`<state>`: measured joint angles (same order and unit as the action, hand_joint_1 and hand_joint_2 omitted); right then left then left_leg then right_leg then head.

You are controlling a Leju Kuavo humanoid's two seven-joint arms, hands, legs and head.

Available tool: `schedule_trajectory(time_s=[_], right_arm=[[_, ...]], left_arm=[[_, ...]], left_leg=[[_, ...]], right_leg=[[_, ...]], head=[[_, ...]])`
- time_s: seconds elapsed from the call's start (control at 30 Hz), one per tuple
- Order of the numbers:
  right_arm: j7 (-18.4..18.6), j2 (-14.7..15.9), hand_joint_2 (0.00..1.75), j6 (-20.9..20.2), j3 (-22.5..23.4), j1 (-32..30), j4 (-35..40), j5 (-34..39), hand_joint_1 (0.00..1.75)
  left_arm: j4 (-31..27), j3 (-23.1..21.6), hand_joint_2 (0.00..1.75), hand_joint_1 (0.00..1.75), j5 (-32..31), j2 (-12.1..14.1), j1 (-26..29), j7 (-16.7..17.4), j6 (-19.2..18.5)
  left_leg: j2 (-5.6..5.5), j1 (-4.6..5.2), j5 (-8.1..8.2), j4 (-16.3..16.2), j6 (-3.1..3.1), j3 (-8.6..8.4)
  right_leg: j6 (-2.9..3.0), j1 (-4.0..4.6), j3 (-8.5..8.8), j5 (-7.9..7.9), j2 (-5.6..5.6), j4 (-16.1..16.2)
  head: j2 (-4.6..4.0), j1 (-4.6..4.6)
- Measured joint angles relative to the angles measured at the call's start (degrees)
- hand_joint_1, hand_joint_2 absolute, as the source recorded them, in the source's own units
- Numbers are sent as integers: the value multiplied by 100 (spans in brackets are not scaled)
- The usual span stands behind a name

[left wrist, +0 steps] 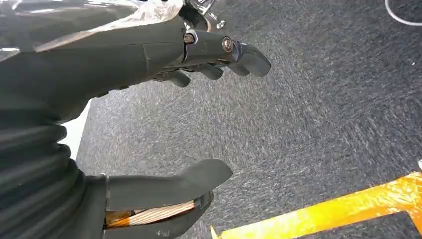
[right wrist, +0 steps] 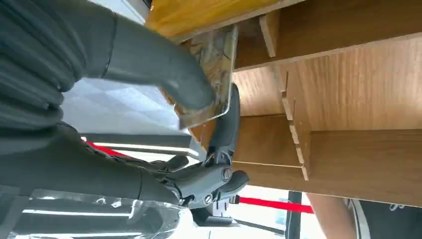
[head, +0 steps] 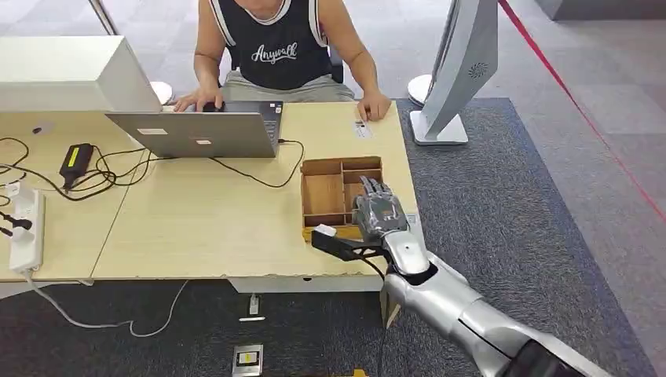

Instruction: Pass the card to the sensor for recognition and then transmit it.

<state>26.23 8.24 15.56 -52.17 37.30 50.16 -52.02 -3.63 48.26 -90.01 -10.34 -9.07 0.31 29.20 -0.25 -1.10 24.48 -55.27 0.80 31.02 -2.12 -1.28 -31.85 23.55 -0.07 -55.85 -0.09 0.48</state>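
Observation:
My right hand (head: 379, 210) hovers over the right side of a wooden divided tray (head: 305, 196) near the table's right front corner. In the right wrist view a thin card (right wrist: 214, 64) with a brownish marbled face is pinched between the thumb (right wrist: 169, 79) and a dark finger (right wrist: 226, 124), standing on edge just above the tray's compartments (right wrist: 358, 94). In the head view the card is hidden under the hand. My left hand (left wrist: 149, 55) hangs over grey carpet with thumb and fingers apart and nothing between them.
A person (head: 275, 55) sits at the far side, one hand at a grey laptop (head: 196, 133), the other on the table. Cables, a charger (head: 76, 159) and a power strip (head: 26, 228) lie on the table's left. A white stand (head: 463, 71) rises right of the table. A small white label (head: 362, 128) lies beyond the tray.

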Motion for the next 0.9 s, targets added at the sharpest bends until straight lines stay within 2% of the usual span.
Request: schedule_trajectory(time_s=[0.73,0.77,0.8,0.83,0.87,0.9], right_arm=[[-70,-85,175,-44,0,2,-105,109,175],[-66,-79,175,-44,0,1,-105,109,138],[-55,-74,175,-44,2,0,-105,107,37],[-50,-70,175,-44,2,-1,-105,96,19],[-35,-63,175,-46,2,-4,-105,90,16],[-24,-59,175,-48,4,-11,-105,74,42]], left_arm=[[20,9,175,0,0,0,-3,9,30],[20,9,175,0,0,0,-3,20,24],[20,9,175,0,0,-2,-3,26,20],[20,7,175,0,0,-2,-3,35,13],[17,4,175,0,0,-2,-3,37,9],[17,4,175,0,0,-2,-4,48,2]], left_leg=[[0,0,0,0,0,-3],[0,0,0,0,0,-3],[0,0,0,0,0,-4],[0,0,0,0,0,-4],[0,0,0,0,0,-4],[0,0,0,0,0,-4]], right_leg=[[0,0,0,0,0,1],[0,0,0,0,0,1],[0,0,0,0,0,1],[0,0,0,0,0,1],[0,0,0,0,0,0],[0,0,1,0,0,1]], head=[[0,0],[0,0],[2,0],[2,0],[0,0],[0,0]])
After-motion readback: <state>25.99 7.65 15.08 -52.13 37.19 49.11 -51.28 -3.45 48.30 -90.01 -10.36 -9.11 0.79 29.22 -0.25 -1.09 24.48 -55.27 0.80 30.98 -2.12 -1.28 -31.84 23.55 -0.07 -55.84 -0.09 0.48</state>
